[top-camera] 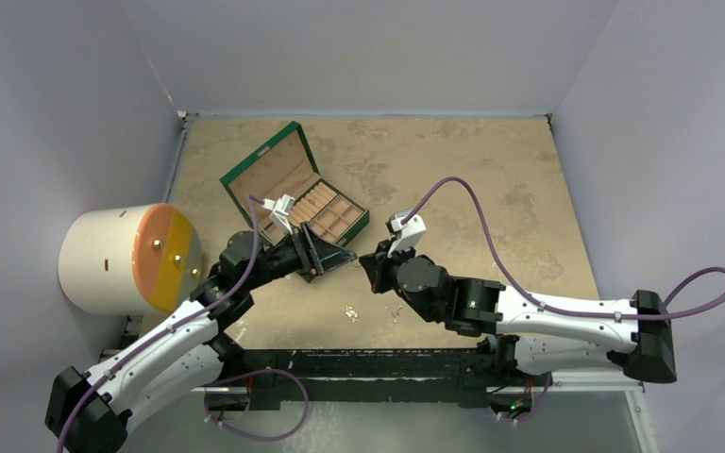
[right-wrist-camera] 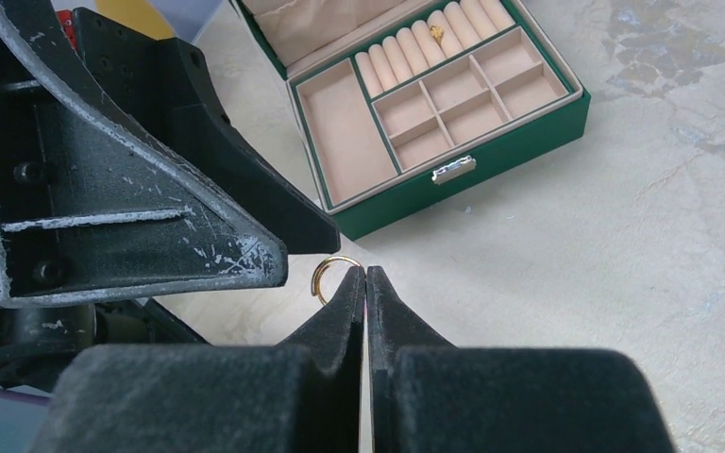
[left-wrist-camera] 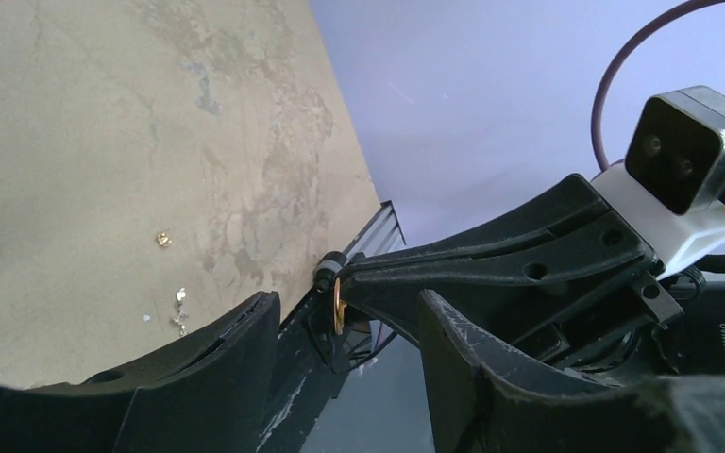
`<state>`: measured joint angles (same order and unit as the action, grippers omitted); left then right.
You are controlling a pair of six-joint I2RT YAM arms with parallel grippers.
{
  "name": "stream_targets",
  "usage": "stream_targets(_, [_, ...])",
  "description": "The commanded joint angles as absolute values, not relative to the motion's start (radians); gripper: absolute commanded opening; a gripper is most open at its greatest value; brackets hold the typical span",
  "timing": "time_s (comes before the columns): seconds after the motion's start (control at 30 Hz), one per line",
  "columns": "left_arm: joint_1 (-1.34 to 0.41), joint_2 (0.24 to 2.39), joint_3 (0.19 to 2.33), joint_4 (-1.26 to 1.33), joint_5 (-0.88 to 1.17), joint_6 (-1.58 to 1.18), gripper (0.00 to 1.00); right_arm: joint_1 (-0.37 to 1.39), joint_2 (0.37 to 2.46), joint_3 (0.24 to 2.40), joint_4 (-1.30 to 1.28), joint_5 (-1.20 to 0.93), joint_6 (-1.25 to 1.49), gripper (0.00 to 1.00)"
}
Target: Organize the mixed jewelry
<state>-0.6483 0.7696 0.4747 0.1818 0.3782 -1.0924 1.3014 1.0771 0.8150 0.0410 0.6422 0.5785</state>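
Near surface [top-camera: 491,170] centre: left gripper [top-camera: 332,257] fingers apart, at 9 o'clock of gold hoop [left-wrist-camera: 339,306]. Right gripper [right-wrist-camera: 365,276] clamped on the gold hoop. Loose jewelry pieces [top-camera: 350,311] at its 6 o'clock; green box [right-wrist-camera: 500,156] at 11.

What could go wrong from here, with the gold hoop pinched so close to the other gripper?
1. The right gripper pinches the gold hoop only by its edge at the very fingertips, so it could slip or flick away.
2. The open left gripper straddles those tips closely; a small misalignment might bump them and knock the hoop loose.
3. Loose pieces lie on the table near the arms and could be swept aside.
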Motion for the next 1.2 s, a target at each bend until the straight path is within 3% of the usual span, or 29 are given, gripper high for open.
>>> stream_targets(0.0, [-0.644,0.764,0.46,0.299,0.425,-1.137,0.54,1.299,1.048,0.807,0.104,0.678,0.598,0.0])
stream_targets(0.7, [-0.644,0.78,0.454,0.301,0.445,-1.129,0.27,1.299,1.052,0.806,0.156,0.656,0.595,0.0])
stream_targets(0.93, [-0.644,0.784,0.459,0.31,0.451,-1.133,0.0,1.3,1.051,0.8,0.162,0.653,0.598,0.0])
stream_targets(1.17, [-0.643,0.768,0.459,0.301,0.451,-1.125,0.0,1.299,1.038,0.788,0.172,0.629,0.594,0.0])
